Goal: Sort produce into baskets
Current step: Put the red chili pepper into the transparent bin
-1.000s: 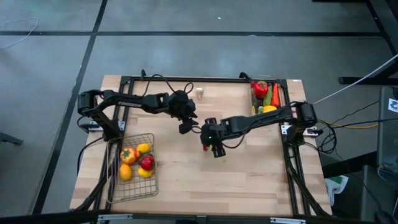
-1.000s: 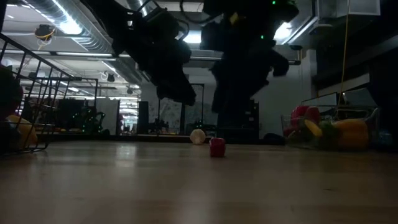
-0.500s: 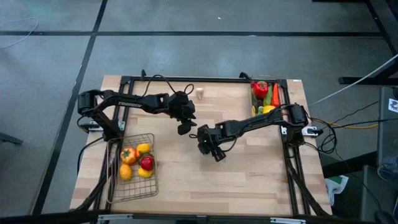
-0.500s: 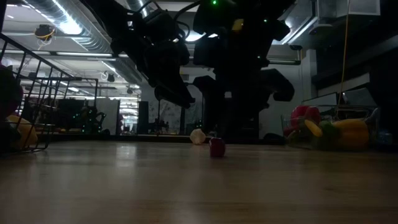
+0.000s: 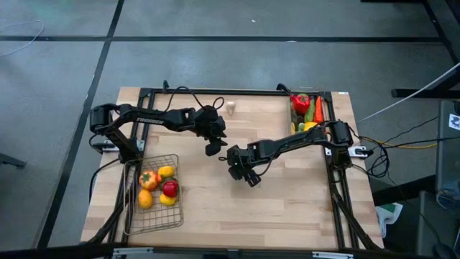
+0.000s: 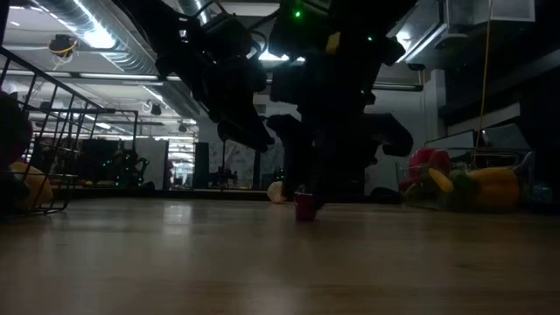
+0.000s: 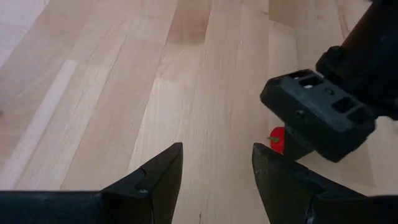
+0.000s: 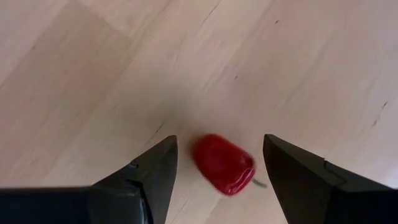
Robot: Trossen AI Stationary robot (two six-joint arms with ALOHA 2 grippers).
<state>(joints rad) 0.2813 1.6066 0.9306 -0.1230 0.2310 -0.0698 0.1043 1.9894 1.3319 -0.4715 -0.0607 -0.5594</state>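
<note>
A tiny red piece of produce (image 8: 222, 165) lies on its side on the wooden table near the middle, also seen in the low view (image 6: 304, 206). My right gripper (image 8: 217, 148) points steeply down over it, open, one finger on either side and apart from it; in the high view my right gripper (image 5: 241, 173) hides it. My left gripper (image 7: 217, 155) hangs open a little to the far left of it (image 5: 213, 147), holding nothing. The wire-mesh basket (image 5: 136, 216) at the near left holds several pieces. The clear bin (image 5: 327, 108) at the far right holds peppers, a carrot and green pieces.
A small cream piece (image 5: 231, 107) lies near the table's far edge, behind the red piece in the low view (image 6: 276, 192). The black frame (image 5: 237, 92) runs along the far edge and both sides. Bare wood lies between basket and bin.
My right gripper has come down over the red piece and shifted slightly toward the table's left, rolling about its own axis, its fingers still open. The red piece has stayed in place.
</note>
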